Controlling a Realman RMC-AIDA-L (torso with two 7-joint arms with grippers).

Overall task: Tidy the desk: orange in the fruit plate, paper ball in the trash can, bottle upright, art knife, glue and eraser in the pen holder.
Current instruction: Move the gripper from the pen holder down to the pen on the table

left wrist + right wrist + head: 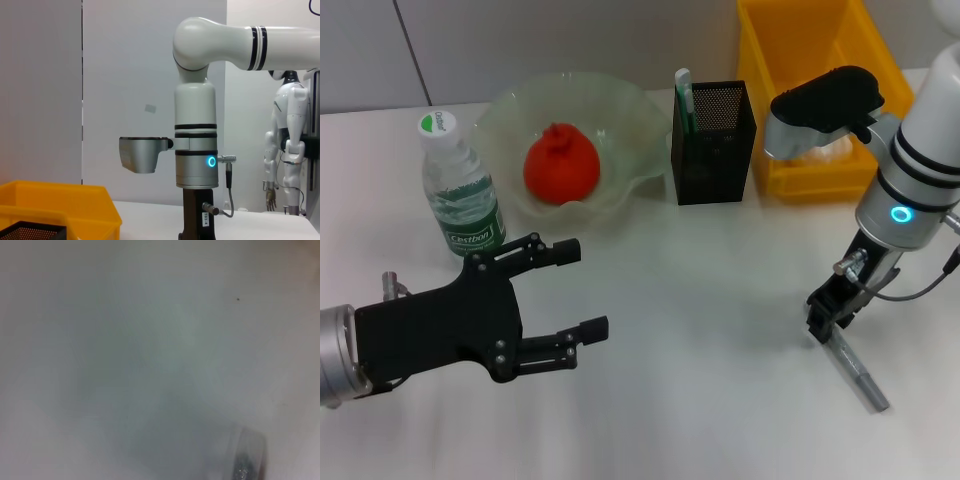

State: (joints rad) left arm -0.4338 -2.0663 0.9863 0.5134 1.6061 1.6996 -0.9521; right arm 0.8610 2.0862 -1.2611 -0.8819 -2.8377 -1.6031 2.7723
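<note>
The orange (pixel 560 166) lies in the pale green fruit plate (pixel 620 100). To its left the bottle (pixel 460 195) stands upright. The black mesh pen holder (pixel 715 140) holds a white and green stick (pixel 684 98) that looks like the glue. In the yellow trash can (pixel 820 60) a bit of white, likely the paper ball (pixel 832 150), shows behind the right arm. The grey art knife (pixel 856 372) lies on the table at the right, and my right gripper (pixel 826 316) points down at its far end. My left gripper (pixel 585 290) hovers open and empty at the lower left. The eraser is out of view.
The white table (pixel 700 300) stretches between the two arms. In the left wrist view the right arm (pixel 196 150) stands upright beyond the trash can (pixel 65 200) and the pen holder's rim (pixel 30 232). Only blurred table and a grey metal piece (pixel 247 465) appear in the right wrist view.
</note>
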